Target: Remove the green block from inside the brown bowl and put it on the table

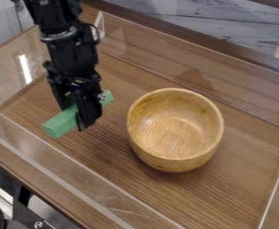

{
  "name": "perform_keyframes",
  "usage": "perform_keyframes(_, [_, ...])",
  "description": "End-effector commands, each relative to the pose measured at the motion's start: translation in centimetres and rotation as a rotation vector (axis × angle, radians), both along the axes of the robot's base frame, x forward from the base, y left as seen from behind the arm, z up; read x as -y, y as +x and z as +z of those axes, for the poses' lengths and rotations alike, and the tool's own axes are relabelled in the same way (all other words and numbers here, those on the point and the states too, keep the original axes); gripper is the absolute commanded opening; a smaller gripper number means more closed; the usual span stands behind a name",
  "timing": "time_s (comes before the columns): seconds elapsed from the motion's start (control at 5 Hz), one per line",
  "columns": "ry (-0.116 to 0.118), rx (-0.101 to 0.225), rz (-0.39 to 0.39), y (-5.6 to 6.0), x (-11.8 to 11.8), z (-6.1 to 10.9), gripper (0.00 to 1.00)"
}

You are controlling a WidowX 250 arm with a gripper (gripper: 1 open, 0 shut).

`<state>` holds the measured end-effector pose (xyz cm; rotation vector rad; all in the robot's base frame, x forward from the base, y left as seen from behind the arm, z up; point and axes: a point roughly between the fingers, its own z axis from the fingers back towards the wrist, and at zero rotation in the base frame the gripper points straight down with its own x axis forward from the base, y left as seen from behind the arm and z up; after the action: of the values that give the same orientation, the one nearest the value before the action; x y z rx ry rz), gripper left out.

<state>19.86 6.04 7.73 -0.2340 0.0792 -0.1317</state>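
Observation:
The green block hangs tilted in my gripper, whose black fingers are shut around its middle. It sits low over the dark wood table, left of the brown bowl. Whether its lower left end touches the tabletop I cannot tell. The bowl is round, light wood, and holds nothing. My arm comes down from the top left, with the gripper pointing steeply down.
Low clear acrylic walls edge the table at the front, left and back. A grey marbled surface lies behind the back wall.

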Motion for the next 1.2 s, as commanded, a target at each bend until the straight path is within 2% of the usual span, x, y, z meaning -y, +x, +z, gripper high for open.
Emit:
perform_keyframes(0.0, [0.017, 0.04, -0.002, 0.7, -0.1, 0.1, 0.0])
perform_keyframes(1.0, [0.0, 0.053, 0.016, 2.1, -0.9, -0.5, 0.0])
